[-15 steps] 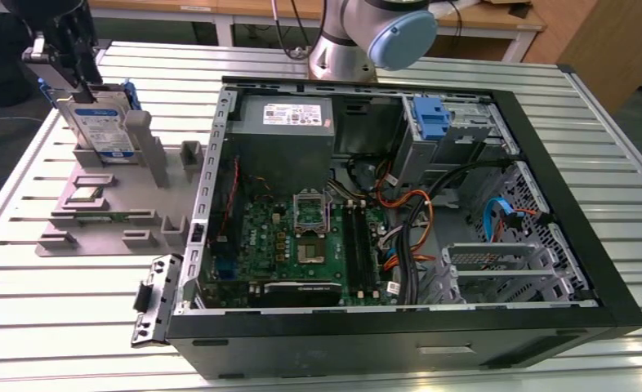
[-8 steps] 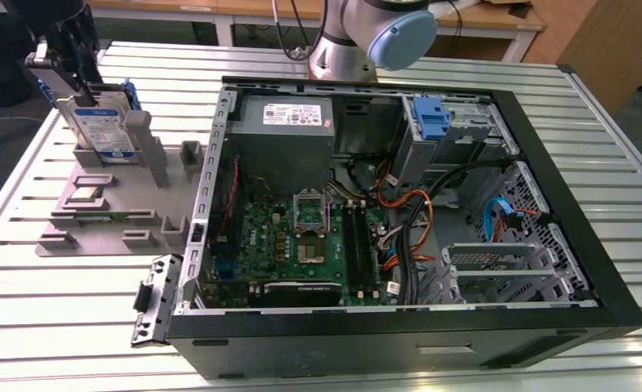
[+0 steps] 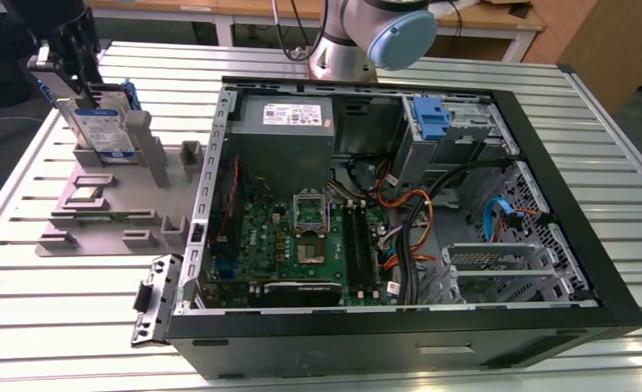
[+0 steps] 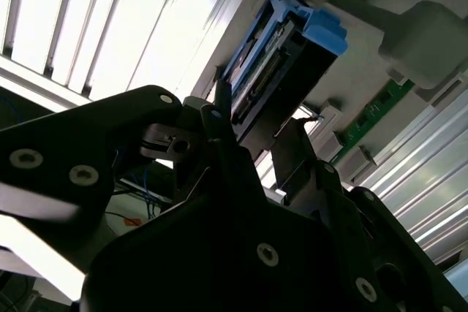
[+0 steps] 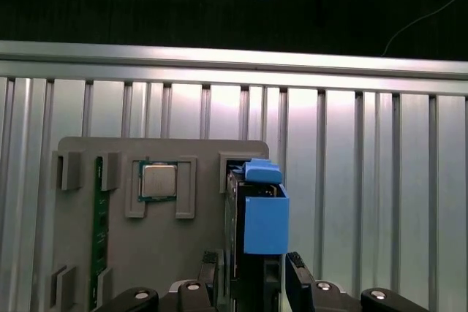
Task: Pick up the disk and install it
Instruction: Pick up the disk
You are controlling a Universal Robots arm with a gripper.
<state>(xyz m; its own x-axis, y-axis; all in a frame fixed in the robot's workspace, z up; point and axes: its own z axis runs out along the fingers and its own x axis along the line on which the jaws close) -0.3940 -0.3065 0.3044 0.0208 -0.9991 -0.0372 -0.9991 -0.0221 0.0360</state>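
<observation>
Gripper (image 5: 252, 272) is positioned over the disk (image 5: 261, 224), which stands on edge in the grey holder (image 5: 161, 253) beside the open computer case (image 3: 408, 336). Whether the disk is clamped cannot be told, as its lower part is hidden.

I see the disk (image 3: 95, 122) standing upright on edge in the grey holder (image 3: 103, 214) at the exterior view's left, outside the computer case (image 3: 582, 269). Silver body, white-and-blue label. Its blue carrier frame (image 5: 265, 224) (image 4: 322, 31) is clipped on, seen in both wrist views.
</observation>
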